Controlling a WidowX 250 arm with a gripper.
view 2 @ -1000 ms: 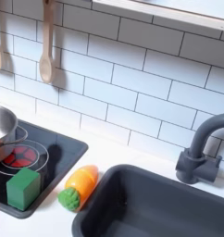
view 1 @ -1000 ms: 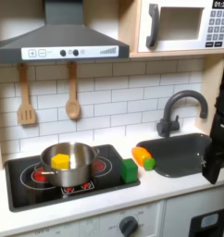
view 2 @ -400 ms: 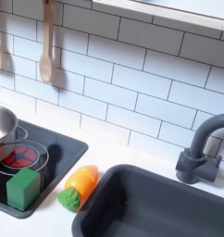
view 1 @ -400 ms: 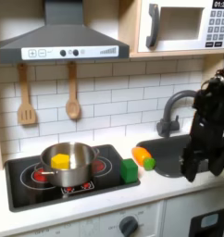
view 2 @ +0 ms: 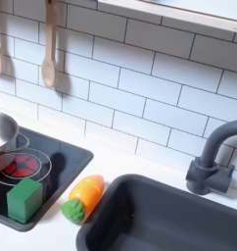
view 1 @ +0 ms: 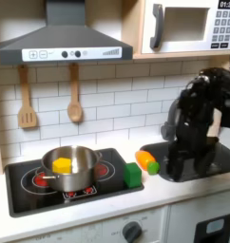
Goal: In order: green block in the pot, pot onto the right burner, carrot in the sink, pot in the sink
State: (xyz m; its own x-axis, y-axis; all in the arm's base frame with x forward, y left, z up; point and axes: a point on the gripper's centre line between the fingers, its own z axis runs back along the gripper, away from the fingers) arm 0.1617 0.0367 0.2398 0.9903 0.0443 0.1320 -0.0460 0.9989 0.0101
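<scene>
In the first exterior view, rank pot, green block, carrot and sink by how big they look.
1. sink, partly hidden by the arm
2. pot
3. carrot and green block: look about alike, so I won't rank them.

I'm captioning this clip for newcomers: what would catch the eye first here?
The black robot arm looms over the sink at the first exterior view's right, its pincer low beside the carrot. On the cooktop, the shiny pot holds a yellow piece, and the green block sits at the cooktop's right corner.
</scene>
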